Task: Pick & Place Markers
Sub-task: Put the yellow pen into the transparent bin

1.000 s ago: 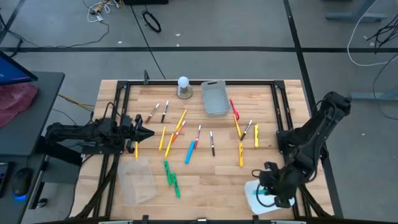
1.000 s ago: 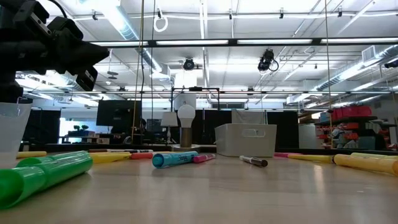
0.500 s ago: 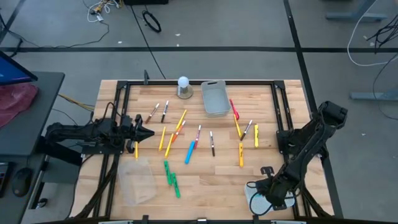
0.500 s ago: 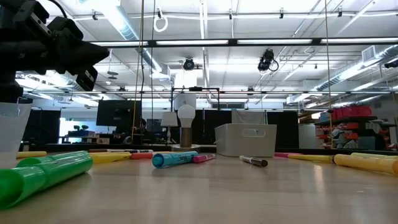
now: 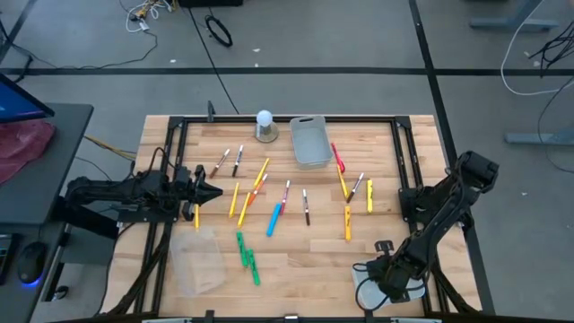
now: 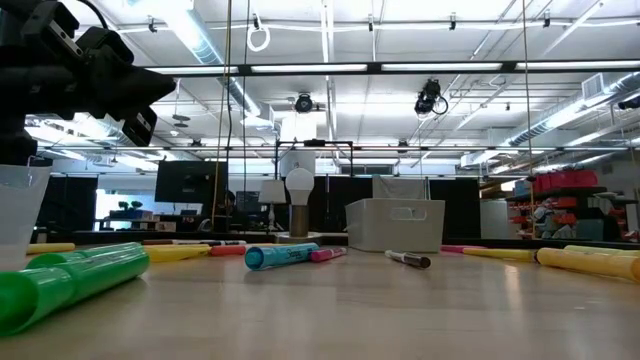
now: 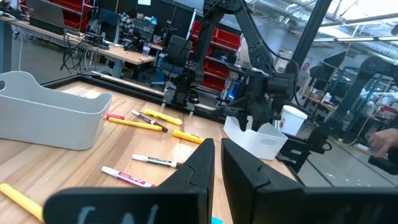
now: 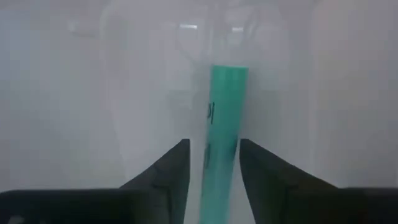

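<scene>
The right gripper (image 8: pixel 211 163) is down inside a translucent white container (image 5: pixel 369 285) at the near right corner of the counter (image 5: pixel 296 269). Its fingers (image 8: pixel 163 167) stand slightly parted on either side of a green marker (image 8: pixel 221 124); whether they press on it or have just let go I cannot tell. If they are half-released, the marker may tip against one finger and be dragged back out when the arm lifts, or the light container could be nudged toward the counter's edge.

Next out, a clear plastic bin (image 5: pixel 199 260) sits at the near left with two green markers (image 5: pixel 247 256) just beside it. Mid-counter lie a blue marker (image 5: pixel 274 218), yellow markers (image 5: pixel 240 205) and dark markers with white ends (image 5: pixel 306 206), loosely spread. Some lie close together, so a grasp there could catch two at once or roll one away.

The left gripper (image 7: pixel 216 163) hovers over the left side, its fingers nearly closed and holding nothing.

Farthest off stand a grey bin (image 5: pixel 309 142) and a white ball on a grey base (image 5: pixel 265 126).
</scene>
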